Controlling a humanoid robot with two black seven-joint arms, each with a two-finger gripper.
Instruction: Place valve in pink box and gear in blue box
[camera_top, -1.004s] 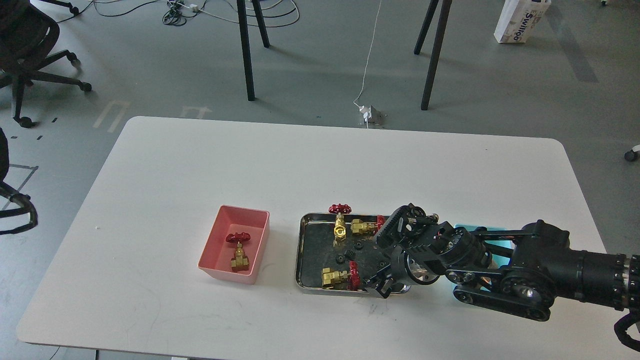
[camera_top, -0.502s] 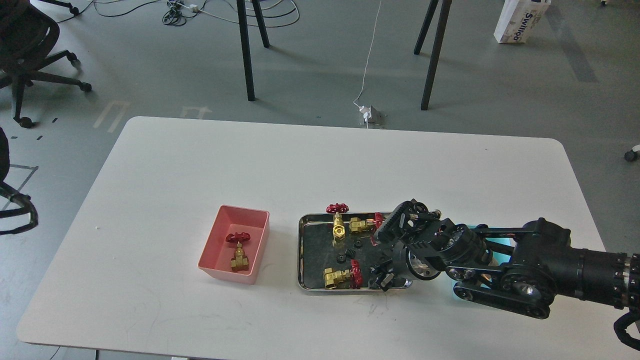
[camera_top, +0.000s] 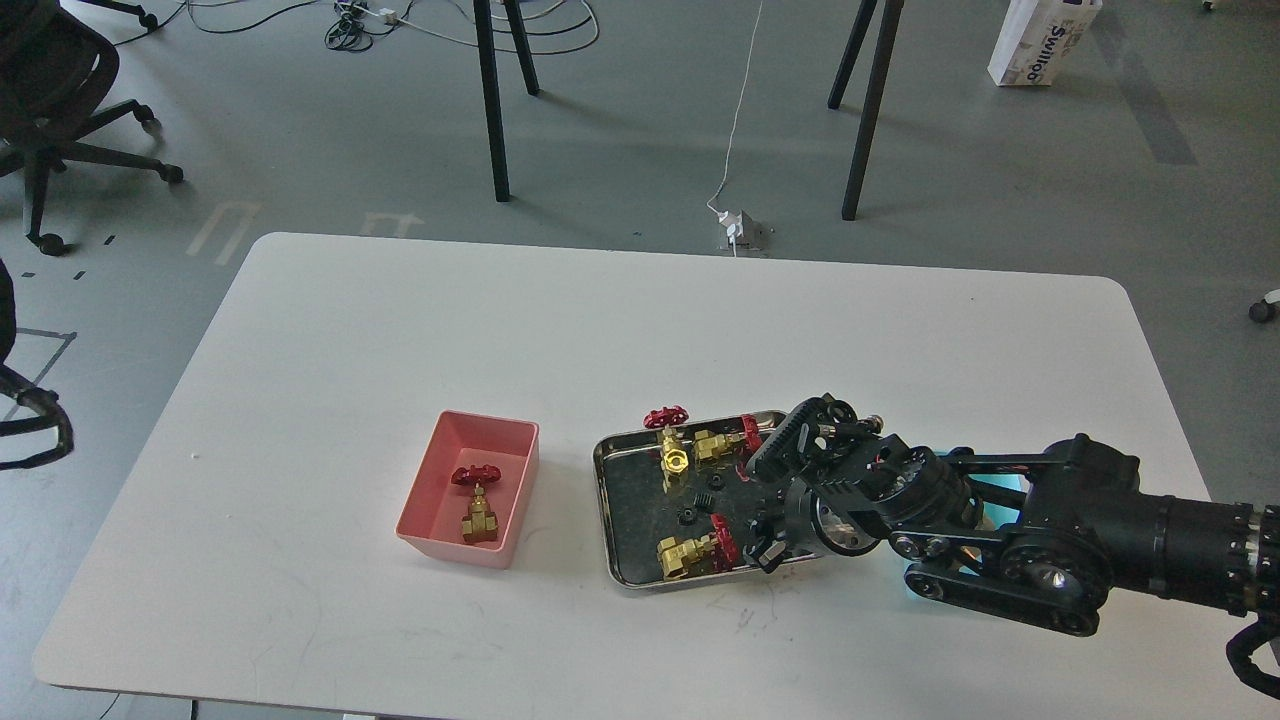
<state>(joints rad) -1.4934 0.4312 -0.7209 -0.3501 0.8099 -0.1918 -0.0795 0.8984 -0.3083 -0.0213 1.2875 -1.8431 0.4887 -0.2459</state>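
Note:
The pink box (camera_top: 432, 500) stands left of centre with one valve (camera_top: 478, 503) lying in it. The steel tray (camera_top: 608, 500) sits skewed, holding three valves (camera_top: 672, 447) (camera_top: 722, 443) (camera_top: 695, 551) and several tiny black gears (camera_top: 687, 516) (camera_top: 705, 497). My right gripper (camera_top: 758, 512) reaches into the tray's right end; its fingers are nearly closed, the lower finger (camera_top: 766, 553) at the tray's near rim beside the near valve. I cannot see anything between them. The blue box (camera_top: 1003, 489) is mostly hidden behind my right arm. My left gripper is out of view.
The white table (camera_top: 620, 330) has rounded corners. My right arm (camera_top: 1090, 530) lies across its right near part. Chair and table legs, cables and a paper bag are on the floor beyond.
The tray has turned counter-clockwise and its right end has shifted, with the valves in it. My right gripper's lower finger has moved up towards the upper one.

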